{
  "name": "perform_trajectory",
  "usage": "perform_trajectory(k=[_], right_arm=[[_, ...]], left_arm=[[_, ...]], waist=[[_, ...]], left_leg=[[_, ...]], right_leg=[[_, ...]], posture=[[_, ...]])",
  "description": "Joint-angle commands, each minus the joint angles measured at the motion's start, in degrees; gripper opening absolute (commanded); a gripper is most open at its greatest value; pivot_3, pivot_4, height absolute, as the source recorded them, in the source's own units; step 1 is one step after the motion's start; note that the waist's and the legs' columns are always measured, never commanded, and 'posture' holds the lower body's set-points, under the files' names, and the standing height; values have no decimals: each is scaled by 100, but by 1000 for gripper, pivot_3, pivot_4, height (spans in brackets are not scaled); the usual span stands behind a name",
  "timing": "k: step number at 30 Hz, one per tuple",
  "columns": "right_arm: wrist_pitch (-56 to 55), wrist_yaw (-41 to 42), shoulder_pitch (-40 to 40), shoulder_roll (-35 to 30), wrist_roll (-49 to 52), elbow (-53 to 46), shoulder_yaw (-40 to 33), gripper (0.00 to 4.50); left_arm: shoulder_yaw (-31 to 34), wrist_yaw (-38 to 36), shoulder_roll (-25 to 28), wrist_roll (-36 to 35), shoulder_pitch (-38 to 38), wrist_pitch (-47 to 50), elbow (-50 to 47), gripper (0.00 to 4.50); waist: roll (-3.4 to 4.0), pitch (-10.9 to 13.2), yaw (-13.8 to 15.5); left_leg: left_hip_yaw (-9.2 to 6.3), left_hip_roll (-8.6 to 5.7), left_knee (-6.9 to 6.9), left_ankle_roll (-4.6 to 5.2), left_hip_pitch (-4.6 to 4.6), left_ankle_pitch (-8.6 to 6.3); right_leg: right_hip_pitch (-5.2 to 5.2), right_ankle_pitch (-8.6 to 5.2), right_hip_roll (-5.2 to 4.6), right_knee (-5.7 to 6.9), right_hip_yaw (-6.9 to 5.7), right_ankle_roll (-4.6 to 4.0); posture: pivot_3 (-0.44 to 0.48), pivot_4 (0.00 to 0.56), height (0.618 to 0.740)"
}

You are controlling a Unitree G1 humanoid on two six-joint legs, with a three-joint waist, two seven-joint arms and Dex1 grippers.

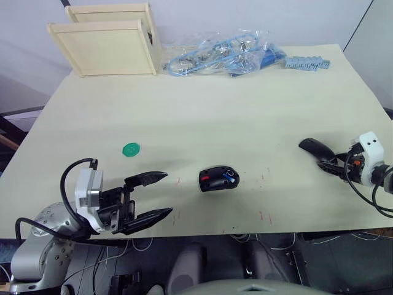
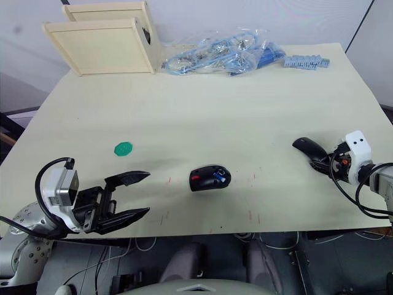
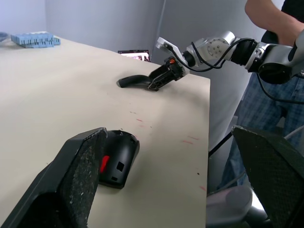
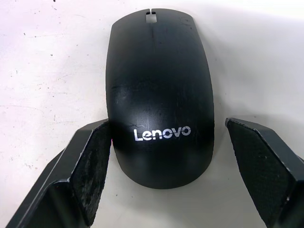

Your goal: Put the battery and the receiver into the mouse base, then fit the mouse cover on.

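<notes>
The mouse base (image 1: 217, 179), black with red parts, lies near the table's front middle, and the blue battery (image 1: 231, 178) sits in its compartment. My left gripper (image 1: 167, 194) is open, a hand's width left of the base; the left wrist view shows the base (image 3: 118, 156) beyond its fingers (image 3: 80, 175). At the right edge lies the glossy mouse cover (image 4: 159, 90) with its pale mark. My right gripper (image 1: 326, 165) is open and straddles the cover's near end, one finger (image 4: 95, 156) at its side, the other apart. The receiver is out of view.
A small green disc (image 1: 131, 149) lies left of centre. A wooden box (image 1: 107, 46) stands at the back left, clear bags of blue cables (image 1: 221, 55) and a blue strip (image 1: 307, 62) at the back. A person (image 3: 270, 14) stands beyond the table's right edge.
</notes>
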Motion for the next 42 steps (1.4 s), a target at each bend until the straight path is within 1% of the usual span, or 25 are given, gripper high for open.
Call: perform_trajectory(k=[1, 7, 9, 10, 27, 42], right_arm=[[-117, 33, 26, -49, 22, -122, -138, 3975], [-110, 39, 14, -40, 31, -121, -130, 3975], [-101, 39, 17, -39, 36, -142, -127, 3369], [-97, 36, 19, -38, 36, -152, -128, 3311], [-51, 32, 53, -72, 67, -283, -181, 3311], [13, 33, 96, -103, 69, -367, -205, 3311]], left_arm=[[8, 42, 78, -83, -19, -5, -198, 4500], [-16, 57, 87, -76, -46, 2, -181, 4500], [-19, 54, 92, -76, -57, 6, -170, 4500], [-23, 61, 93, -78, -66, 12, -167, 4500], [-113, 249, 104, -123, -168, 151, -311, 4500], [-153, 263, 78, -109, -188, 162, -309, 4500]], waist=[[0, 0, 0], [0, 0, -1], [0, 0, 0], [0, 0, 0], [0, 1, 0], [0, 1, 1]], left_leg=[[0, 0, 0, 0, 0, 0], [0, 0, 0, 0, 0, 0], [0, 0, 0, 0, 0, 0], [0, 0, 0, 0, 0, 0], [-1, 0, 0, 0, 0, 0], [-1, 0, 0, 0, 0, 0]], right_leg=[[0, 0, 0, 0, 0, 0], [0, 0, 0, 0, 0, 0], [0, 0, 0, 0, 0, 0], [0, 0, 0, 0, 0, 0], [0, 0, 0, 0, 0, 0], [0, 0, 0, 0, 0, 0]], posture=[[0, 150, 740], [0, 150, 740], [0, 150, 740], [0, 150, 740], [0, 150, 740], [0, 150, 740]])
